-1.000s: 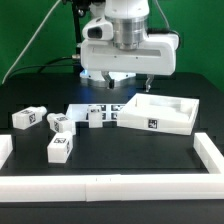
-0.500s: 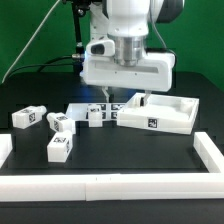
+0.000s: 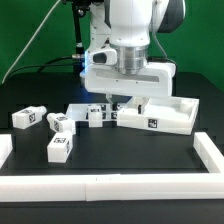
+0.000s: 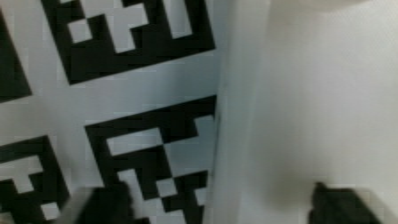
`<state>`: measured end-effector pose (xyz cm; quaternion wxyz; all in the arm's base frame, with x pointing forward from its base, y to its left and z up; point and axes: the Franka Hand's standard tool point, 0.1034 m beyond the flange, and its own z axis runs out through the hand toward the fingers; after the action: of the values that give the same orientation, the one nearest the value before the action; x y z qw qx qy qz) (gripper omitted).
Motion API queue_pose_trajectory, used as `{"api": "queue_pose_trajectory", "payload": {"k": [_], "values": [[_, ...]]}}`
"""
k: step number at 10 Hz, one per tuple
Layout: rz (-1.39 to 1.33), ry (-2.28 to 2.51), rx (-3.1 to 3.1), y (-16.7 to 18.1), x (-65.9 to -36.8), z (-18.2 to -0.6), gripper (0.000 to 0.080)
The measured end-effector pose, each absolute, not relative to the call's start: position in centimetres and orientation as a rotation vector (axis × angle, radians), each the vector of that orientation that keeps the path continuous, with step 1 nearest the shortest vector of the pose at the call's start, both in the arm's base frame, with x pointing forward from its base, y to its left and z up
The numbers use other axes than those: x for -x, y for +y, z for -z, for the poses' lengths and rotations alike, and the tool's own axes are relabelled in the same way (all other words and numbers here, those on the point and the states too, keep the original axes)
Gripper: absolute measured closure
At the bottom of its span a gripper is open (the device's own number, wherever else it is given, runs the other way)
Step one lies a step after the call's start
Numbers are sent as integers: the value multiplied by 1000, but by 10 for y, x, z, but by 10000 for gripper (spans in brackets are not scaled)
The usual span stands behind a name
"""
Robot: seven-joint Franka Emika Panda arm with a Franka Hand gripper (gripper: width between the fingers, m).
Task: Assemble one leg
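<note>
Four white legs with square markers lie on the black table: one (image 3: 27,117) at the exterior view's left, one (image 3: 60,123) beside it, one (image 3: 60,148) nearer the front, and one (image 3: 95,115) by the marker board. My gripper (image 3: 128,106) is low over the left rim of the large white tray-like piece (image 3: 165,122), with its jaws apart and that rim between them. In the wrist view the gripper (image 4: 228,205) shows two dark fingertips (image 4: 356,200) far apart over blurred marker tags and a white surface. No leg shows in the wrist view.
The marker board (image 3: 82,107) lies flat behind the legs, partly under the gripper, and its tags (image 4: 143,150) fill much of the wrist view. A white rail (image 3: 110,185) runs along the table's front, with raised ends at both sides.
The gripper has come down over the tray-like piece's left rim. The legs and the tray-like piece have not moved.
</note>
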<state>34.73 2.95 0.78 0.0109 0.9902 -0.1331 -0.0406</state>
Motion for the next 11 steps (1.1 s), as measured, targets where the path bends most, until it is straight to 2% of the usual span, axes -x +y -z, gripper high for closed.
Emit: {"api": "queue_pose_trajectory", "payload": {"k": [1, 2, 3, 4, 8, 10, 11], "values": [[127, -415, -3090, 29, -347, -8, 546], [127, -415, -3090, 29, -347, -8, 546], [126, -415, -3090, 29, -347, -8, 726], [153, -375, -3098, 28, -348, -11, 742], [258, -330, -3178, -1, -400, -90, 742], [251, -370, -3179, -4, -408, -101, 742], [261, -368, -3177, -4, -406, -98, 742]]}}
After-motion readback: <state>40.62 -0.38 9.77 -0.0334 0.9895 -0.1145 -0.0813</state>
